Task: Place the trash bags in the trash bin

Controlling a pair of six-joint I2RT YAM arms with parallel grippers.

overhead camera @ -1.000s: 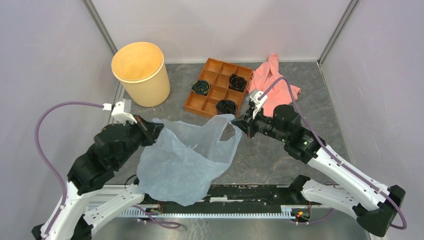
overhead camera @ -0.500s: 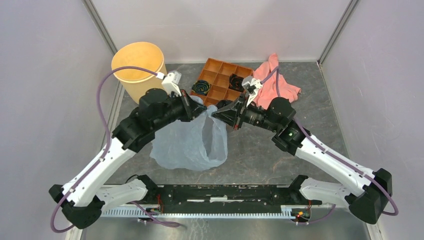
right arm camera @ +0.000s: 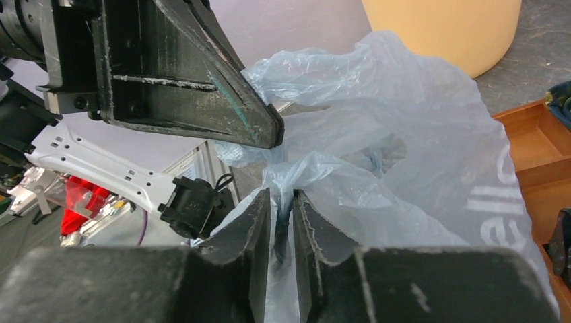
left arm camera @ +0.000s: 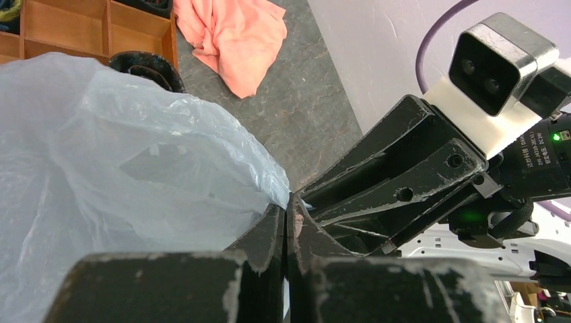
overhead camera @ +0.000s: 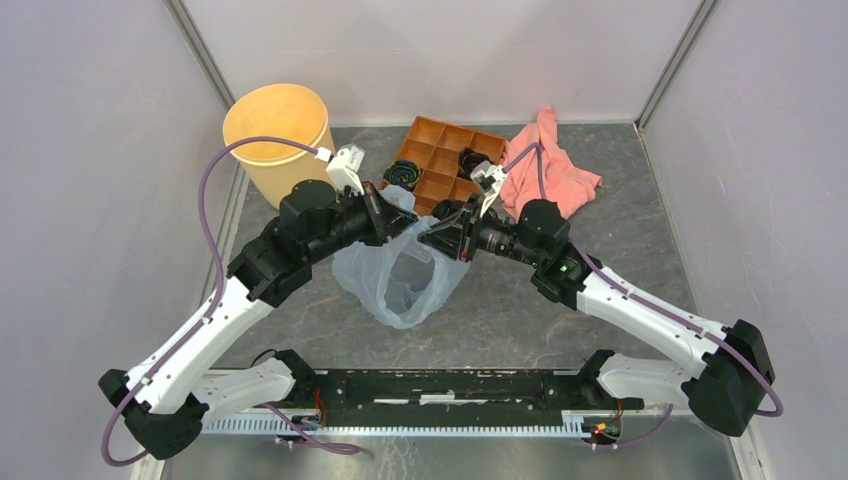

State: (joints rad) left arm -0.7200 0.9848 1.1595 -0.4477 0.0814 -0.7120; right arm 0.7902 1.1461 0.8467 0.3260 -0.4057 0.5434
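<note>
Where the 2 arms meet above the bench, 1 trash bag droops between them, outside the trash bin, which stands just beyond the left wrist.

Left gripper: jaws pressed together on the bag's upper edge, the film billowing to one side of them.

Right gripper: jaws a narrow slit apart with bunched film in the slit. Whether they grip it cannot be told.

The 2 sets of tips are close together, near the orange tray.

Change against 1 second ago: the bag was then spread wide near the front rail, with the grippers well apart. It is now gathered narrow and carried nearer the bin.
</note>
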